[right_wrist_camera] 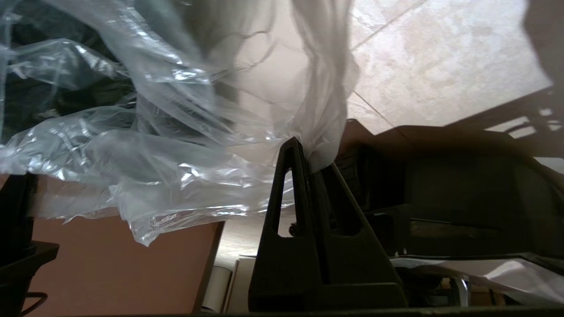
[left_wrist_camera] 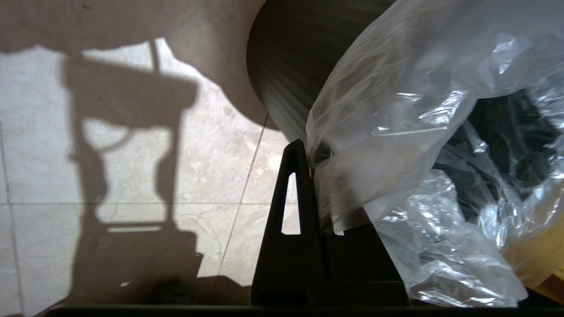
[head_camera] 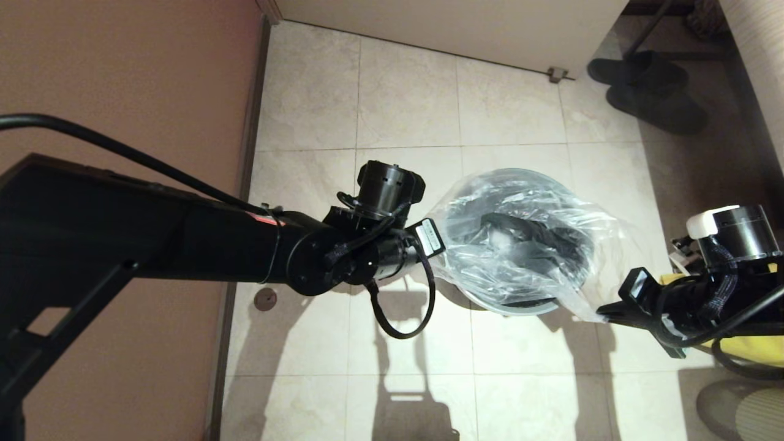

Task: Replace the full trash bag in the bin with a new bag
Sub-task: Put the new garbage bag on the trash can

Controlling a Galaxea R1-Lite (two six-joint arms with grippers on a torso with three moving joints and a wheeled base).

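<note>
1. The bin stands on the tiled floor, out in front of the robot and between its two arms. Only the light rim and part of the dark inside show through the plastic.
2. The new bag is spread across the top of the bin, clear and crinkled, hanging past the rim on both sides.
3. The left gripper sits just beside the bin on its left side. In the left wrist view its fingers are pressed together with an edge of the bag pinched between them.
4. The right gripper is at the bin's near right side. Its fingers are likewise clamped on a gathered corner of the bag.
5. A yellow bag lies behind the right arm, to the right of the bin.
6. A pair of dark slippers rests on the floor well beyond the bin, near the far wall.
</note>
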